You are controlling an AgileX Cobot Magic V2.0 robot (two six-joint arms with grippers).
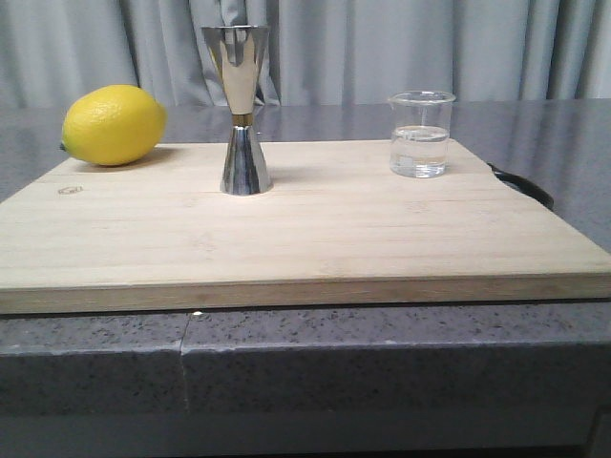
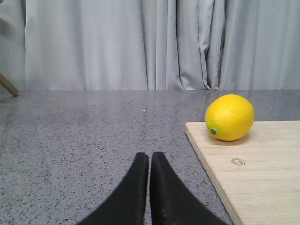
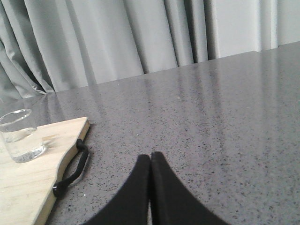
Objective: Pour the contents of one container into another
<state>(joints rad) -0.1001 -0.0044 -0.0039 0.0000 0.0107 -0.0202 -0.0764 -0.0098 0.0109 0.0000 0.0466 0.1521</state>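
A small clear glass beaker [image 1: 420, 135] with clear liquid stands upright at the back right of a wooden cutting board [image 1: 286, 239]; it also shows in the right wrist view as the beaker [image 3: 19, 136]. A tall steel hourglass jigger [image 1: 242, 110] with a gold waist band stands upright near the board's middle. My left gripper [image 2: 149, 157] is shut and empty over the grey counter, left of the board. Over the counter to the right of the board, my right gripper [image 3: 150, 157] is shut with nothing in it. Neither gripper appears in the front view.
A yellow lemon [image 1: 114, 124] lies at the board's back left corner, also seen as the lemon [image 2: 229, 117] from the left wrist. A black cord loop [image 3: 72, 171] hangs at the board's right edge. Grey curtains [image 1: 382, 48] close off the back of the speckled counter [image 1: 286, 353].
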